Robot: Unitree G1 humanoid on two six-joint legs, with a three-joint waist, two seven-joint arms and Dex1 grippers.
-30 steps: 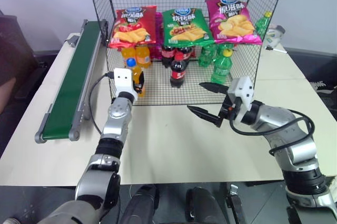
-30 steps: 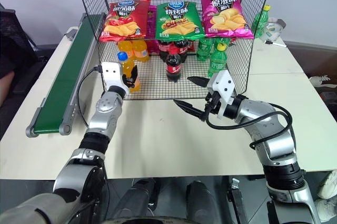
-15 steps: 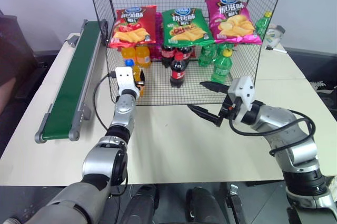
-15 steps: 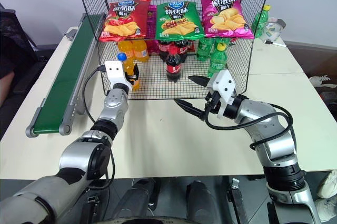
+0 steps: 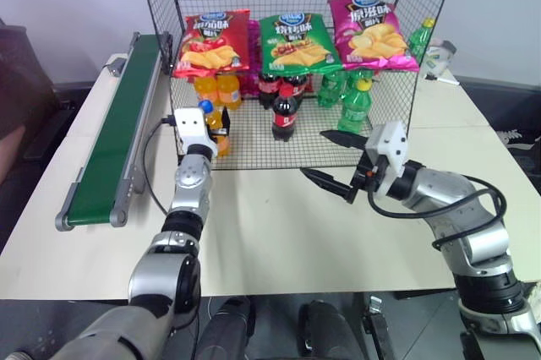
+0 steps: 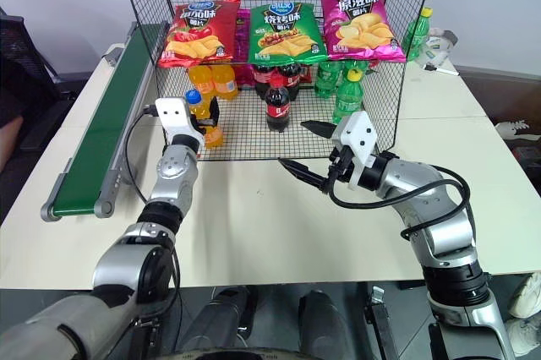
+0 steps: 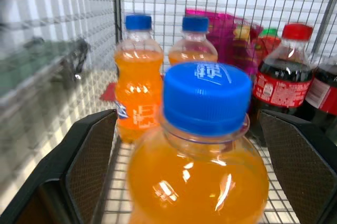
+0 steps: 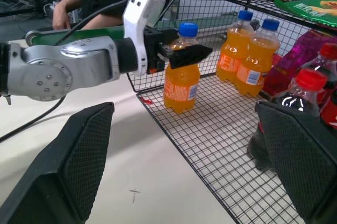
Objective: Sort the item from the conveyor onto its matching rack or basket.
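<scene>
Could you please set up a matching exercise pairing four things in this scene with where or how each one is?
Things:
1. orange soda bottle
2. cola bottle
3. conveyor
4. right gripper

Places or states:
A. open over the bare table in front of the rack
B. along the table's left edge, beside the rack
C. on the rack floor at the front left corner, between the open fingers of the left gripper
D. on the rack floor near the middle, red cap

Pairs: 1-C, 2-D, 3-B, 4-A
</scene>
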